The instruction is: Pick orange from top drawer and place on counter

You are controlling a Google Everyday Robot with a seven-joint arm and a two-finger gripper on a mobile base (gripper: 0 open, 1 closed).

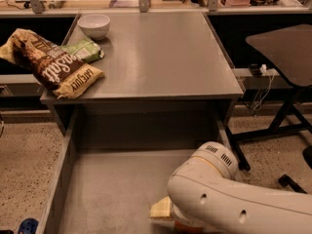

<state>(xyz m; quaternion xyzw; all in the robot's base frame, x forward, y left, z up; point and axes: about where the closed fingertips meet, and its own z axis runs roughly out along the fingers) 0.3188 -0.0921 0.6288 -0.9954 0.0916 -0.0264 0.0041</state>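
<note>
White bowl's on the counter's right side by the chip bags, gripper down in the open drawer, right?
No, camera view shows the white bowl on the left side of the counter by the chip bags; the gripper is down in the open drawer.

Arm [229,204] extends from right, elbow bent; tool [162,210] low beneath wrist.

Grey counter [156,57] and top drawer [112,189], cream gripper [162,209] low in that drawer, white bowl [94,25], brown-and-yellow bag [53,67].
</note>
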